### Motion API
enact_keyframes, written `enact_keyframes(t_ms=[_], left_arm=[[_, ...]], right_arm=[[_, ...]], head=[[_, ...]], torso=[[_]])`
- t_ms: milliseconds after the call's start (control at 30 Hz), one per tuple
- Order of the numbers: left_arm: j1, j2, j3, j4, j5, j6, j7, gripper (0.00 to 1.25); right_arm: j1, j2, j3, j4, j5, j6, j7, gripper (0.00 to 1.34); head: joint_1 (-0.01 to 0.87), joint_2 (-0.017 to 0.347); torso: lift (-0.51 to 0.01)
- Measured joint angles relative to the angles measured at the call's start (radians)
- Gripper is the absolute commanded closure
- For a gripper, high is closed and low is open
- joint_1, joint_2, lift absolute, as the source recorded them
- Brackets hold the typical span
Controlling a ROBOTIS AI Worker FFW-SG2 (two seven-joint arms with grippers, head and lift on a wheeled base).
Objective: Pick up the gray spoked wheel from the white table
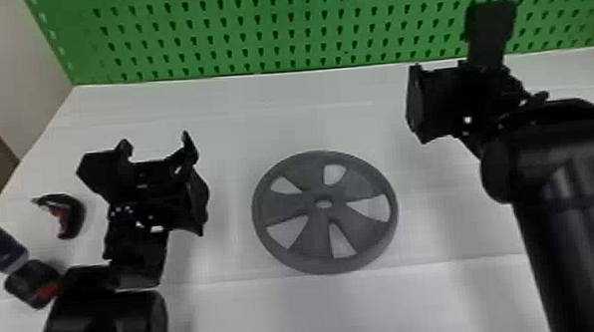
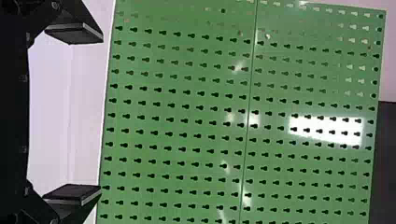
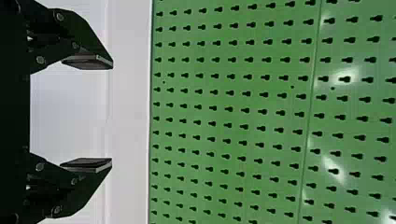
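On the white table [image 1: 267, 105], the gray spoked wheel [image 1: 321, 220] lies flat, hub axis upright; being round, it has no long axis. Left gripper [image 2: 100, 114] gapes wide, right gripper [image 3: 111, 113] is half open, both empty; approach seems in hand, next needing descent to opposite rims

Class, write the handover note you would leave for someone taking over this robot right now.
Left gripper: fingers apart, empty, over the table's left part.
Right gripper: fingers apart, empty, over its right part.
Job's things: the gray spoked wheel lies flat on the white table, between the grippers in the head view, touched by neither.
Done: nothing of the pick-up.
Left: grip the wheel and lift it.
Watch: a dark curved item lies left of the left gripper; probably best kept clear of.
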Motion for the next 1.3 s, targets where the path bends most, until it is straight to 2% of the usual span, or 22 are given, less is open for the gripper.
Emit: enact_keyframes(t_ms=[300,433,633,967,1300], left_arm=[[-0.001,0.000,0.000,-0.003,-0.009,0.003,-0.003,0.15],[0.000,0.001,0.000,-0.004,-0.015,0.006,-0.006,0.15],[0.001,0.005,-0.001,-0.004,-0.020,0.012,-0.012,0.15],[0.003,0.035,-0.017,-0.012,-0.019,0.031,-0.013,0.15],[-0.004,0.058,-0.041,-0.013,-0.018,0.046,-0.013,0.15]], right_arm=[[-0.155,-0.055,0.012,0.023,-0.162,0.396,-0.074,0.51],[-0.225,-0.079,0.004,0.085,-0.254,0.536,-0.091,0.51],[-0.314,-0.114,0.009,0.210,-0.347,0.682,-0.094,0.51],[-0.444,-0.179,0.090,0.451,-0.474,0.802,-0.094,0.51],[-0.556,-0.220,0.204,0.710,-0.657,0.807,-0.094,0.51]], head=[[0.806,0.044],[0.806,0.044],[0.806,0.044],[0.806,0.044],[0.806,0.044]], torso=[[-0.098],[-0.098],[-0.098],[-0.098],[-0.098]])
